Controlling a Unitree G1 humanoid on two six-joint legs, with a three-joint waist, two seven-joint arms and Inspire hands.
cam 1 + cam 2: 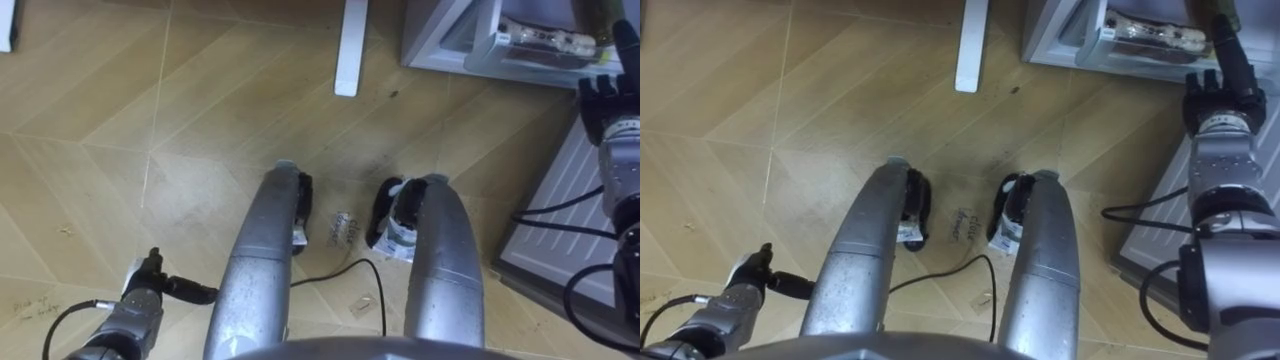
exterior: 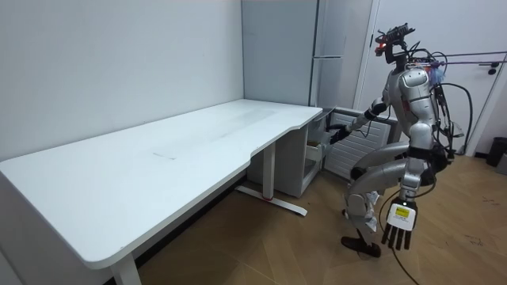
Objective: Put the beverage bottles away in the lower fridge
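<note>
Item: drink-stowing, delivery stage. The robot stands crouched, knees bent, on the wooden floor (image 1: 200, 120) between the end of the white desk (image 2: 158, 150) and the lower fridge (image 1: 430, 30), whose door (image 1: 565, 190) is swung open on the robot's right. The right hand (image 1: 602, 100) is reached forward and up to the open compartment, just beside the white shelf (image 1: 520, 58). Its grip is open and holds nothing. A dark slender shape (image 1: 1225, 40) rises just beyond it, and this is one of the hand's own fingers. The left hand (image 2: 398, 226) is idle, hanging low beside the leg with its fingers straight and spread, carrying nothing. Task's thing: one pale drink (image 1: 540, 38), seemingly a bottle, lies on its side on that shelf inside the fridge. No other drink is in sight on the desk or floor. Step in hand, as judged: having just set a drink into the lower compartment. The next move calls for drawing the right arm back clear of the shelf rim without dragging the lying drink, then rising and swinging the door closed if nothing is left to load.
</note>
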